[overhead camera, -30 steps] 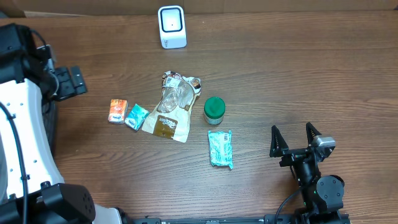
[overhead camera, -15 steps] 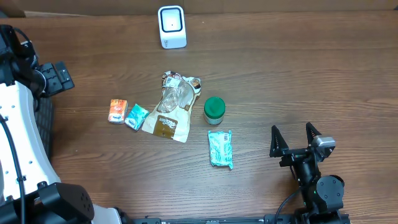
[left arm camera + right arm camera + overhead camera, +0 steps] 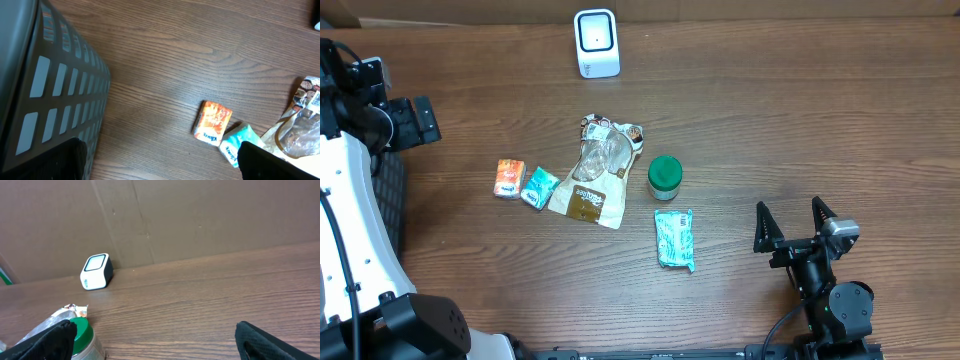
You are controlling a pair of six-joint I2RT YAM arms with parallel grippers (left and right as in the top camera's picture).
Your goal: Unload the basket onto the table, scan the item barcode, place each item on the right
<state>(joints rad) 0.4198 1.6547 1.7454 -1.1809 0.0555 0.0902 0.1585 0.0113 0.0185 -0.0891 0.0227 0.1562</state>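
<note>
The white scanner (image 3: 597, 43) stands at the far edge of the counter (image 3: 800, 120), right against the cardboard (image 3: 200, 215) backing, with its dark window facing up and forward. The goods lie in a loose cluster mid-counter, well apart from it: an orange packet (image 3: 509, 178) on the left with a teal packet (image 3: 539, 187) just beside it, touching or nearly so. Then comes a crumpled clear bag (image 3: 596, 170) with a brown label, whose edge the teal packet meets. A green-lidded jar (image 3: 664, 176) stands upright just right of the bag, and a green pouch (image 3: 674, 238) lies flat a little nearer than the jar. None of them is held (which one is meant for scanning I cannot tell). The right tool (image 3: 787, 205) sits low at the near right of the counter, its fingers spread wide with nothing between them, pointing toward the far backing, well right of the scanner. The left tool (image 3: 160, 150) hangs off the far left side, jaws likewise wide and empty, looking down past a dark slatted crate (image 3: 50, 85) toward the orange and teal packets.
</note>
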